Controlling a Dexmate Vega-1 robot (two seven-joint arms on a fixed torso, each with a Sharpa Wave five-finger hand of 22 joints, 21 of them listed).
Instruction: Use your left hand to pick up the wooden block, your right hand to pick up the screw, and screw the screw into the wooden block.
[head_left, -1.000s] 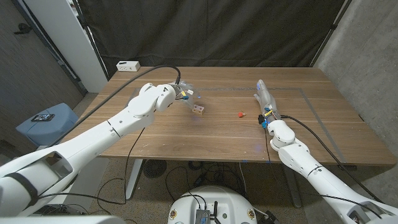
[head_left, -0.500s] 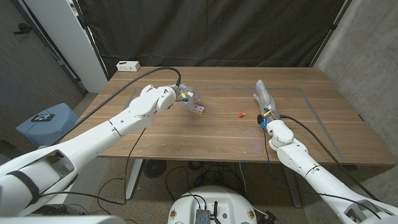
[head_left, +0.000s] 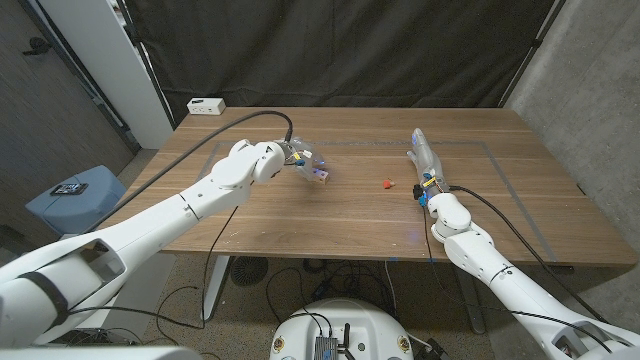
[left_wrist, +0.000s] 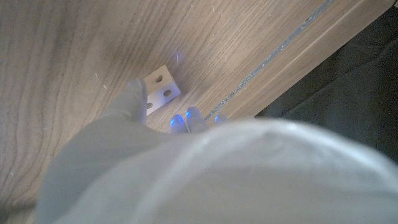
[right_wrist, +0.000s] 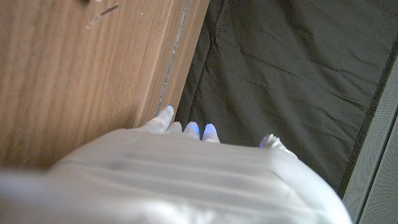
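A small pale wooden block (head_left: 320, 175) with round holes lies on the table left of centre. My left hand (head_left: 303, 160) is right behind it. In the left wrist view one finger (left_wrist: 134, 99) touches the side of the block (left_wrist: 161, 92), the blue-lit fingertips (left_wrist: 186, 118) sit just off its other side, and I see no closed grip. The red screw (head_left: 386, 184) lies on the bare wood near the middle. To the right of the screw, a short gap away, my right hand (head_left: 423, 160) stands with fingers stretched out, holding nothing.
A white box sits at the far left corner. A thin taped line (head_left: 470, 143) runs across the table's right part. A black curtain hangs behind the table, and a blue-grey stool (head_left: 75, 195) stands off the left edge.
My left hand has come down a little, closing in on the block. The block, the screw and my right arm have stayed where they were.
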